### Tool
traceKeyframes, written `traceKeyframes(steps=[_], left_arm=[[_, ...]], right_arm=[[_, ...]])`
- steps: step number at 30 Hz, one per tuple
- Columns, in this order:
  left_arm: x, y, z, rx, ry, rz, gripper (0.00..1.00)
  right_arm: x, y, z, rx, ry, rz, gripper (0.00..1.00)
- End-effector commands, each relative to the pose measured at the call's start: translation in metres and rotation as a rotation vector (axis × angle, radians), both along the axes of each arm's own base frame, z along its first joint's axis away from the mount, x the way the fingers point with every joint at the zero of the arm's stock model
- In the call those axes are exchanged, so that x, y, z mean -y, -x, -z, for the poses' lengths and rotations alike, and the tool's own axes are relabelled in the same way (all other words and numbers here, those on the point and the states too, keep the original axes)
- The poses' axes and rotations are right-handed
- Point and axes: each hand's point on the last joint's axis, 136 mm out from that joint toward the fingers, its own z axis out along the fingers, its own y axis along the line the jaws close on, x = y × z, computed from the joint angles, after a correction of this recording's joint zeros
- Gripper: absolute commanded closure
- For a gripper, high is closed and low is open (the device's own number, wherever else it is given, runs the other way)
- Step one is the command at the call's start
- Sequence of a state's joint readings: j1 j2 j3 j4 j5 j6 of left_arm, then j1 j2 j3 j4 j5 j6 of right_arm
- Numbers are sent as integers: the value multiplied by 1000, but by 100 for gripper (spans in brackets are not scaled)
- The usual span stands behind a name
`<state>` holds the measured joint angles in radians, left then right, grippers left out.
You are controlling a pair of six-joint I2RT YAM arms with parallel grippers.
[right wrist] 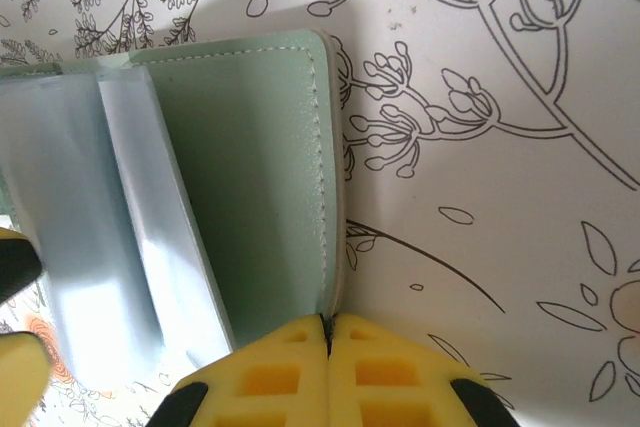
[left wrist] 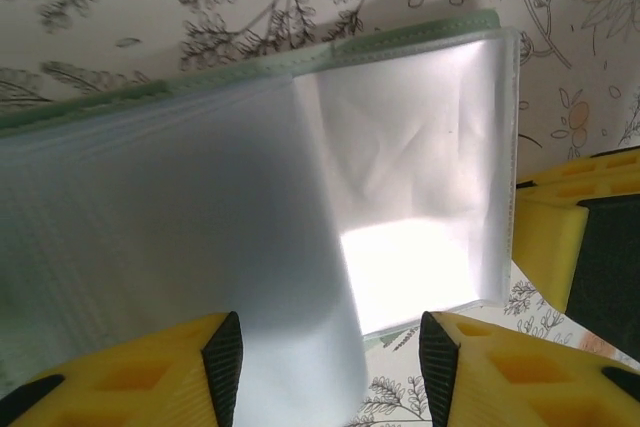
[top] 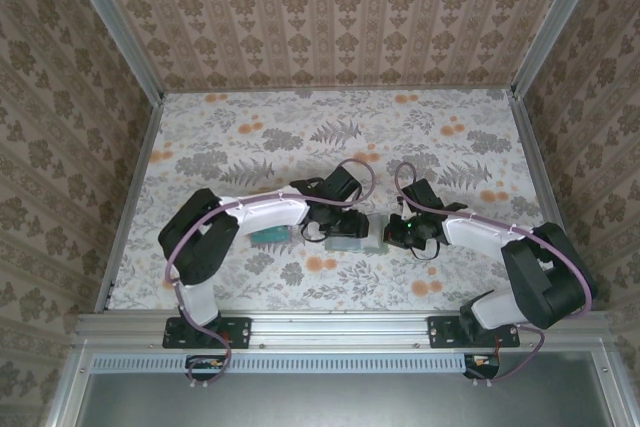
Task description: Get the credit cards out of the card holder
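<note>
Open card holder (top: 350,238) sits mid-surface (top: 300,137) between the arms. Right end effector (right wrist: 330,342) is pinched shut on its cover edge. Left end effector (left wrist: 330,367) is half-wide, straddling clear sleeves (left wrist: 410,147) that look empty. Teal credit cards (top: 270,236) lie beside it, probably already out; can't tell if any remain.

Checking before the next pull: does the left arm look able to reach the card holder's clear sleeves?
Probably yes: the left end effector sits open just over the clear sleeves, nothing blocking, while the right end effector grips the card holder by its cover edge.
</note>
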<state>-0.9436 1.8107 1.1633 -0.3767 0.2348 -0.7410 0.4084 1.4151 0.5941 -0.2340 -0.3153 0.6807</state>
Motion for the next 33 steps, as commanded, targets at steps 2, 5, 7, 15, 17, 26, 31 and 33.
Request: traceKeyframes(steps=[2, 5, 7, 15, 17, 26, 31, 33], left_arm=[[-36, -11, -6, 55, -89, -71, 46], [-42, -10, 0, 38, -99, -88, 46], [-39, -8, 2, 25, -91, -79, 46], [-30, -2, 13, -5, -89, -51, 47], [-28, 0, 16, -13, -88, -45, 47], [-22, 3, 25, -42, -82, -33, 47], [-7, 3, 18, -46, 1, -22, 45], [0, 4, 15, -51, 36, -9, 44]], right_arm=[[1, 6, 4, -21, -9, 4, 100], [1, 6, 5, -24, -9, 6, 100], [1, 7, 5, -25, -8, 6, 100], [0, 7, 4, -24, -9, 5, 100], [0, 7, 5, -26, -8, 4, 100], [-1, 5, 5, -24, -10, 5, 100], [-1, 5, 5, -25, -10, 3, 100], [-1, 4, 5, -23, -10, 4, 100]])
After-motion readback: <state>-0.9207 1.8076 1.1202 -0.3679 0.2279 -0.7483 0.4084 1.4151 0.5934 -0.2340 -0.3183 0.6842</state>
